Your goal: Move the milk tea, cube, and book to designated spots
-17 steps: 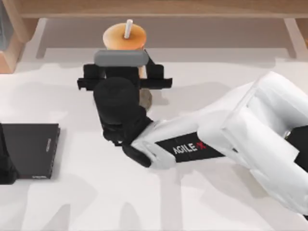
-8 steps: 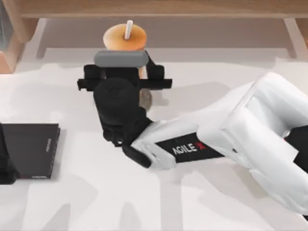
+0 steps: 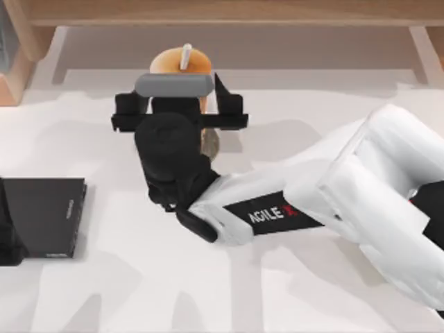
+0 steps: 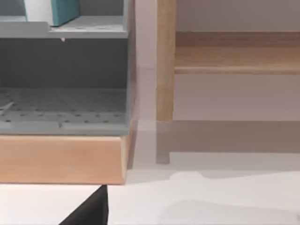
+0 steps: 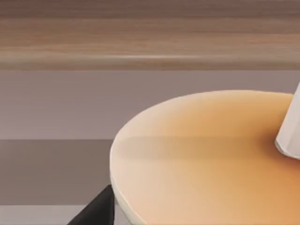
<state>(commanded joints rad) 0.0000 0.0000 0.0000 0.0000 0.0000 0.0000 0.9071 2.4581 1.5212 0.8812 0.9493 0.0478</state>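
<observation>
White table under the top view, wooden rail along the far edge. Milk tea at far centre-left, long axis tilted off upright, straw leaning right and away. Right claw reaching in from the right, fingers either side of the cup, opened, letting go of it. Grey speckled disc peeking out just beneath the wrist. Black slab lying flat at the near left edge. Left claw parked beside the slab; cannot tell whether apart or together. Grey shelf unit facing the left wrist camera, book on its upper shelf, blue cover and white pages.
</observation>
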